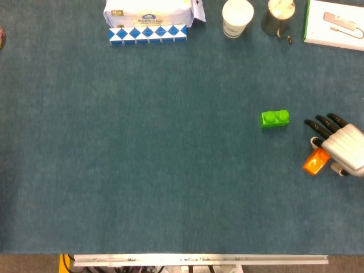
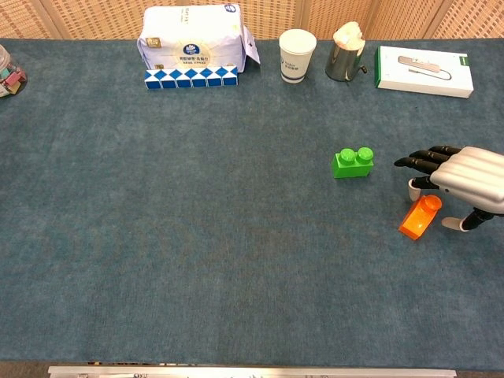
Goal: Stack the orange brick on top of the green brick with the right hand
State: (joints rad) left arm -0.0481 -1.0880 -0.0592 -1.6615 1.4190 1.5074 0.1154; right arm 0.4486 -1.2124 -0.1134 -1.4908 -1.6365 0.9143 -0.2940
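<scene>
The orange brick (image 1: 314, 163) (image 2: 417, 218) lies tilted on the blue cloth at the right. My right hand (image 1: 338, 144) (image 2: 457, 176) hovers over its far end with fingers spread, a white fingertip beside the brick; contact is unclear and nothing is held. The green brick (image 1: 274, 118) (image 2: 353, 163) sits flat, studs up, to the left of the hand and further back than the orange one. My left hand is not visible in either view.
Along the far edge stand a tissue pack (image 2: 190, 39) with a blue-white checkered strip (image 2: 191, 77), a paper cup (image 2: 297, 54), a metal cup (image 2: 346, 60) and a white box (image 2: 424, 70). A jar (image 2: 9, 74) shows at the far left.
</scene>
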